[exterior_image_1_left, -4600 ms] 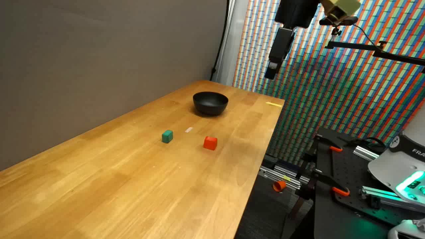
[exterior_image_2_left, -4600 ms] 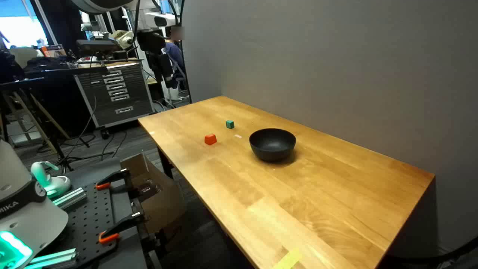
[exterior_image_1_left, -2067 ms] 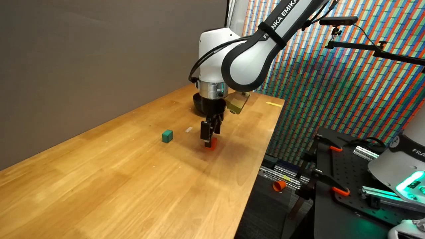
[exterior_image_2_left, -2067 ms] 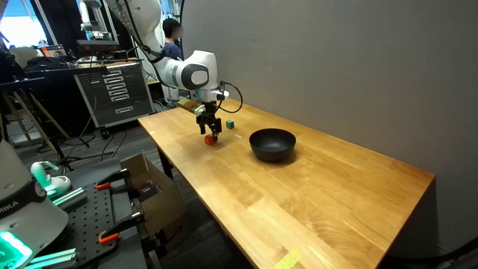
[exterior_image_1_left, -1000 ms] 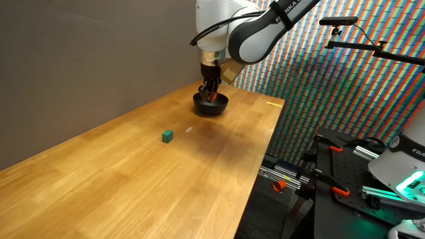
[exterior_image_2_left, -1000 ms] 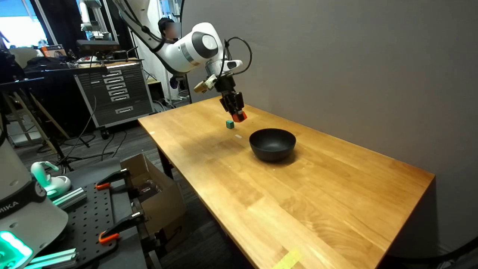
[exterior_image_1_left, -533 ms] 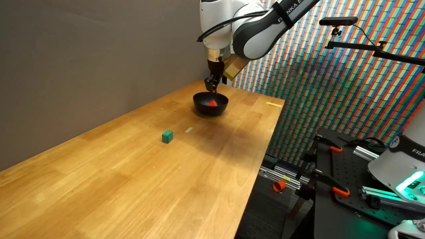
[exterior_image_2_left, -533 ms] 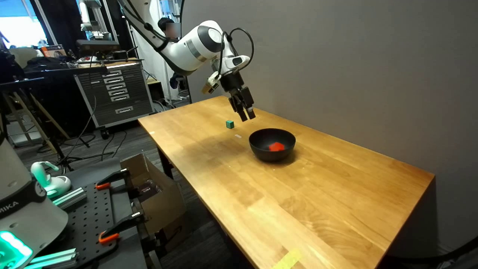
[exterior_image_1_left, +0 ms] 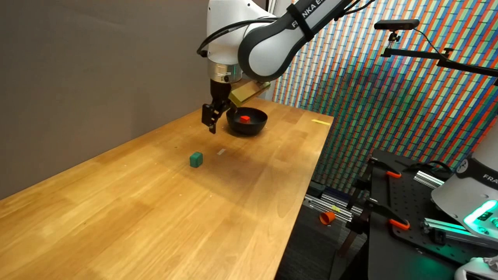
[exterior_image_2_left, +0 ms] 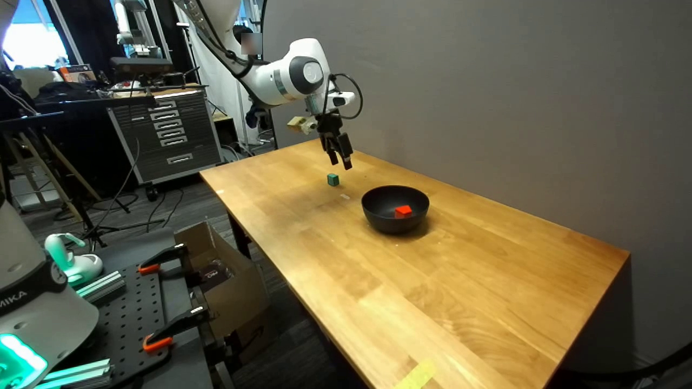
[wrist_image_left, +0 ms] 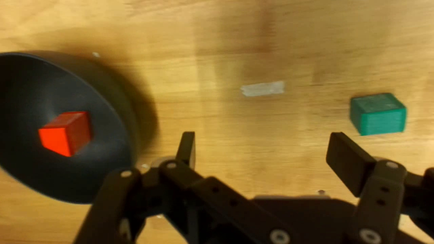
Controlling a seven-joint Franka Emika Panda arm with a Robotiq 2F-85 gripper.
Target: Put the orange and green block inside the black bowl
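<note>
My end effector (wrist_image_left: 262, 152) hung above the worktop (wrist_image_left: 257, 44) with its fingers (wrist_image_left: 185, 149) spread wide, and I had nothing between them. Past one finger, and lower down, sat the black bowl (wrist_image_left: 112, 135), and the orange block (wrist_image_left: 64, 132) was inside it. The green block (wrist_image_left: 379, 115) was off on the opposite side of my end effector, past the other finger, down on the worktop. So I guessed that half the job was done and the green one was next.

The green block had flat sides and looked narrow enough to fit between my fingers. I thought it would be light and hard, so a squeeze should not squash or break it. It might slip if I pinched only the top edge. The best hold seemed to be low on two flat sides that face away from each other, near the middle. For that I would need to get right over it, line up with those sides and go straight down.
</note>
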